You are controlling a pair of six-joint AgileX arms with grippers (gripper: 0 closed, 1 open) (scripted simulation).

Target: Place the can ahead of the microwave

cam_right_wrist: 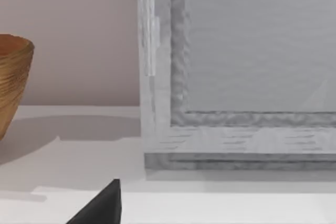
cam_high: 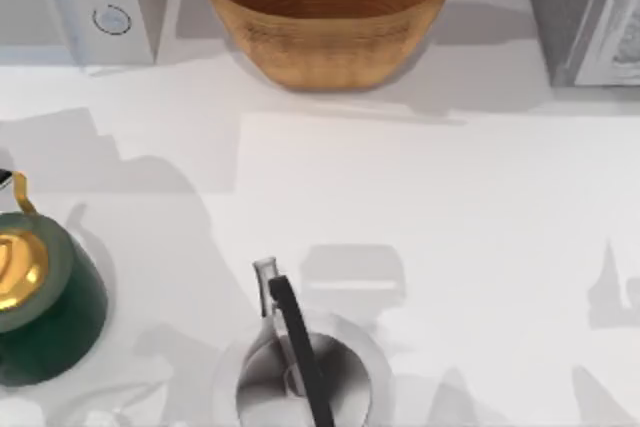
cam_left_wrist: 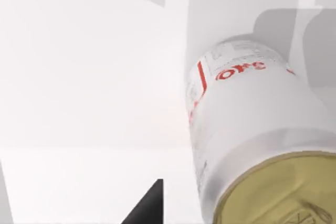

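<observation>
White can stands on pale table, shadows crossing it.

bright, even light over the white table — soft grey shadows lie beside the woven tan wicker basket and the dark green kettle with a gold lid; left wrist view washed pale — no glare

Red lettering on can, upside down, unreadable.
</observation>
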